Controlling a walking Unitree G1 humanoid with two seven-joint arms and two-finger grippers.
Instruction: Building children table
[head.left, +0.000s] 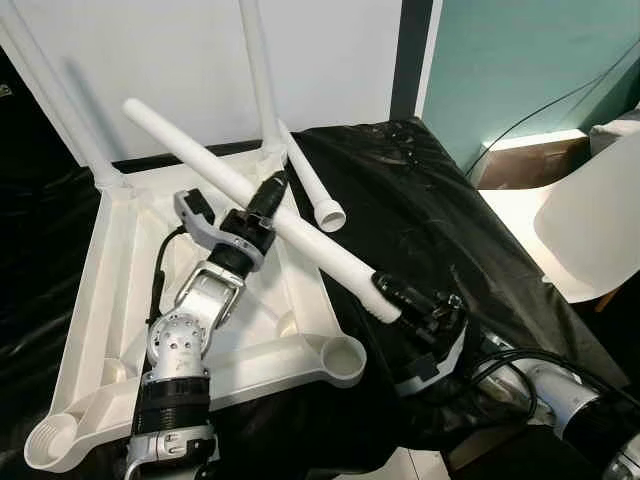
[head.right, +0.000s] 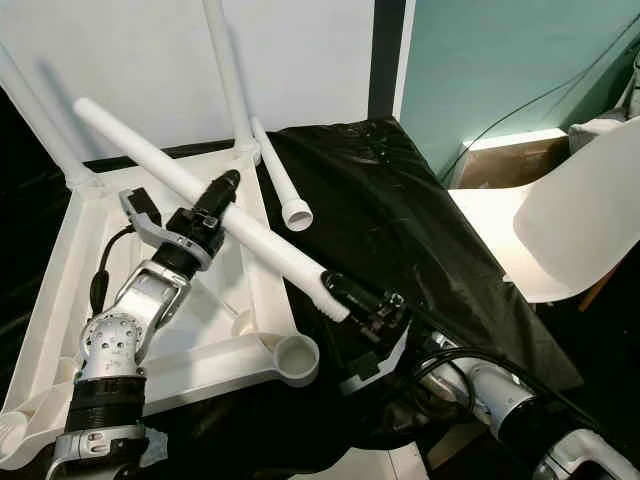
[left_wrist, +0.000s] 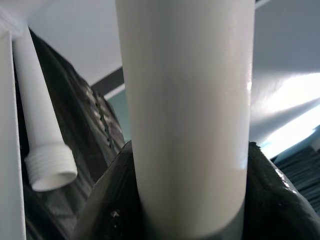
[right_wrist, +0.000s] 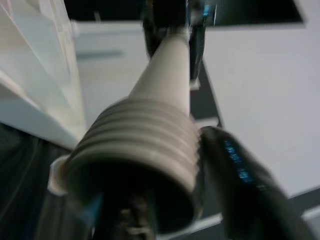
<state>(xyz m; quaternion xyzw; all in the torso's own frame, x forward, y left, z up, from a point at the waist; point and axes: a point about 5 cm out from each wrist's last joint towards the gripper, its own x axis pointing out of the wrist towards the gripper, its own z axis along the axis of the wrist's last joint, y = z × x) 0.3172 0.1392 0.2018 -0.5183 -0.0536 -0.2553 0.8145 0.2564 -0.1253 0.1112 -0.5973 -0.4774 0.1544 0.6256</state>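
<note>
Currently white table leg (head.left: 250, 190) held aslant above upturned white tabletop (head.left: 100, 300), which lies on black sheet (head.left: 420, 220). Left gripper (head.left: 270, 195) clamped round leg's middle; right gripper (head.left: 392, 292) clamped on its threaded lower end (thread ridges plain in right wrist view). Two legs already upright in far corner sockets. Another loose leg (head.left: 310, 190) lies on sheet beside tabletop's far right corner, threaded end toward near side. Near corner socket (head.left: 342, 358) open. White chair (head.left: 590, 240) at right.
</note>
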